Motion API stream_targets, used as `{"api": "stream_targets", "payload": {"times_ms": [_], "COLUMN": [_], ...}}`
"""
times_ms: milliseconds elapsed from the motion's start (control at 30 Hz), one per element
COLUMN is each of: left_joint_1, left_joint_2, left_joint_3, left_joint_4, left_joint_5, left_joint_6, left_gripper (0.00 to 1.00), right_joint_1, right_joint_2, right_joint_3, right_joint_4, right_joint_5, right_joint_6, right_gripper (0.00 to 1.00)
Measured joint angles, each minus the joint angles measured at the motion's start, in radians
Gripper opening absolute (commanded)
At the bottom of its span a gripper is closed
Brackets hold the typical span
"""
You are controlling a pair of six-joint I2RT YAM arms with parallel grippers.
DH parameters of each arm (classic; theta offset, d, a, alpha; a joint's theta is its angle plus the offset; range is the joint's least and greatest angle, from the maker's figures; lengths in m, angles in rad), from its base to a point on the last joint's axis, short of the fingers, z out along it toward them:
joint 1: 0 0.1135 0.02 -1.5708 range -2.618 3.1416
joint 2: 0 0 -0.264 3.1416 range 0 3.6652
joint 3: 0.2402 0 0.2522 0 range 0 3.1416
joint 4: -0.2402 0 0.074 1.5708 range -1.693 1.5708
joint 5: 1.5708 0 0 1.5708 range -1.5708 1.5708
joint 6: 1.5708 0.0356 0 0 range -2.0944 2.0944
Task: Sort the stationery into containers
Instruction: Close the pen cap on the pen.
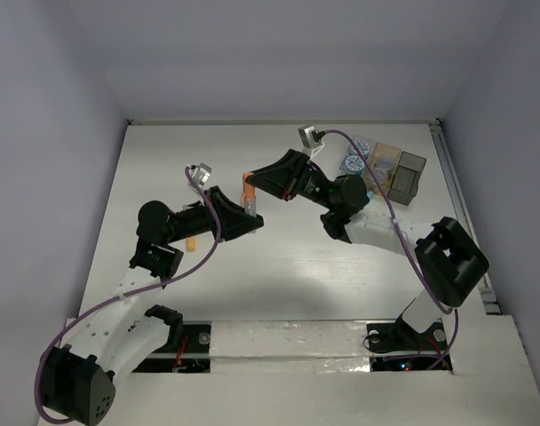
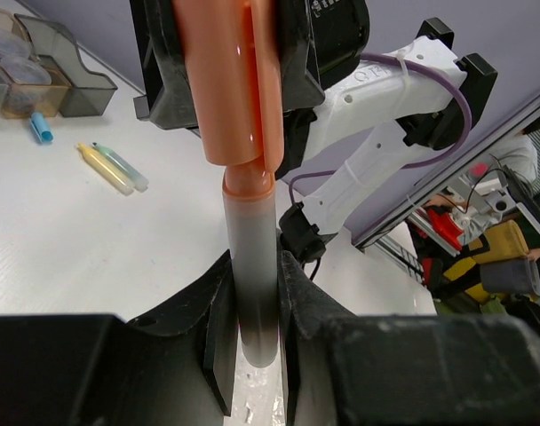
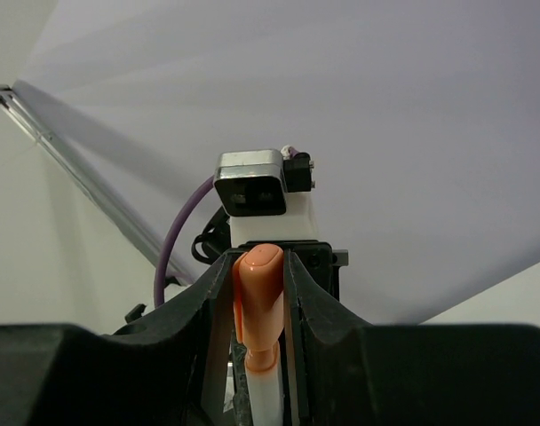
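Here the orange marker (image 2: 250,191) hangs above the table (image 1: 279,284), well to the left of the grey box (image 1: 408,175) in the top view, spanning both claws. The left gripper (image 2: 254,275) is clenched on its pale grey barrel, and the right gripper (image 3: 258,271) is clamped on the orange cap. Just beside the grey box stands the amber box (image 1: 383,169), with blue-white rolls (image 1: 353,163) past that. A blue marker (image 2: 41,127), a yellow marker (image 2: 104,169) and a green marker (image 2: 126,169) lie on the table near the grey box.
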Motion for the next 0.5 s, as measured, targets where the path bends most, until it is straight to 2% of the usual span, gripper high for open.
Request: {"api": "stream_targets", "payload": {"times_ms": [267,500], "left_joint_1": [0.0,-0.003], "left_joint_2": [-0.009,-0.032], "left_joint_3": [0.001,0.0], "left_joint_4": [0.008,0.077], "left_joint_5": [0.004,0.035], "left_joint_6": [-0.026,-0.096], "left_gripper": [0.0,0.0], "right_joint_1": [0.007,0.017], "right_joint_2": [-0.01,-0.041], "right_joint_3": [-0.027,-0.031], "right_joint_4": [0.022,0.045], "right_joint_5": [-0.007,-0.029], "right_joint_6": [0.019,0.029], "right_gripper": [0.07,0.05]}}
